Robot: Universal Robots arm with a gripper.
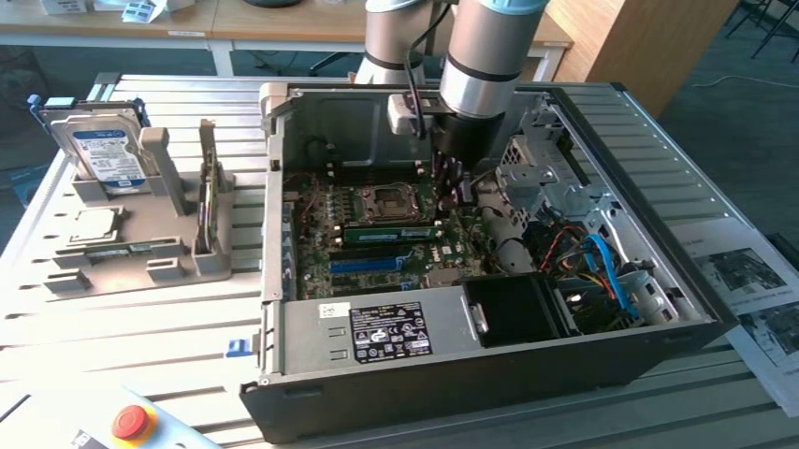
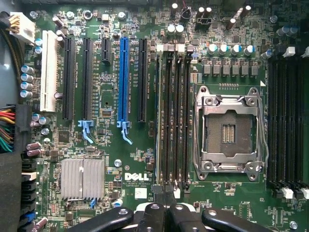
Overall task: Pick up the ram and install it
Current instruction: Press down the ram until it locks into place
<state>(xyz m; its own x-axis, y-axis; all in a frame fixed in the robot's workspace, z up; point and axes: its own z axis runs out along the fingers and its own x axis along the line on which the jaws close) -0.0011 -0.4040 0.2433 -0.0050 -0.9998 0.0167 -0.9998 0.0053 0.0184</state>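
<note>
- Where the exterior view's left begins: hard drive point(image 1: 108, 154) upright in the grey holder point(image 1: 150, 245).
- Beside it, a spare ram point(image 1: 208, 187) (on edge).
- Centre: gripper point(image 2: 164, 209), fingers pressed together, near the ram point(image 2: 158, 116) seated in its motherboard point(image 2: 106, 159) slot.
- Left of the gripper: empty processor socket point(image 2: 229, 133).

A robotics lab: an open computer case point(image 1: 500, 309) on a slatted aluminium workbench point(image 1: 150, 327), emergency-stop button point(image 1: 133, 422) nearby.

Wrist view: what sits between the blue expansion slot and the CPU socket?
One black expansion slot and a bank of black memory slots, seen in the wrist view.
</note>
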